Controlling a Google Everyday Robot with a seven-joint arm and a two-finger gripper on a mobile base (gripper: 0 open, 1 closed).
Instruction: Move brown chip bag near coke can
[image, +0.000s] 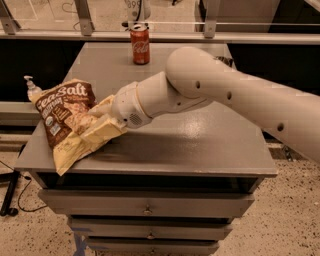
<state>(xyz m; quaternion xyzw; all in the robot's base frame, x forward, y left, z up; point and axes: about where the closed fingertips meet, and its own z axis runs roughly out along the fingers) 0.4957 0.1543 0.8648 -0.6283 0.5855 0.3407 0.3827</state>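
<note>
**Gripper at the chip bag, can far across the table**

A grey table (200, 145) with drawers (145, 202) below its top fills most of the view. It stands on a speckled floor (280, 220), with a pale rail (260, 36) running along behind it.

The white arm (240, 95) comes in from the right edge, bends above the middle of the table and reaches down to the left.

The brown chip bag (62, 112) lies at the front left corner of the table. It is tilted, with its brown "Sea Salt" panel facing up and left and its pale yellow lower end hanging a little over the front edge.

The gripper (100, 122) sits at the end of the arm, right against the right side of the bag and overlapping its pale yellow part. Its colour blends with the bag there, so whether it is clamped on the bag or only resting against it cannot be told.

The coke can (140, 45) stands upright at the back edge of the table near the middle — well apart from the bag, with bare tabletop between them.

A white pump bottle (32, 89) peeks out just behind the bag's upper left corner — only its top part shows.
</note>
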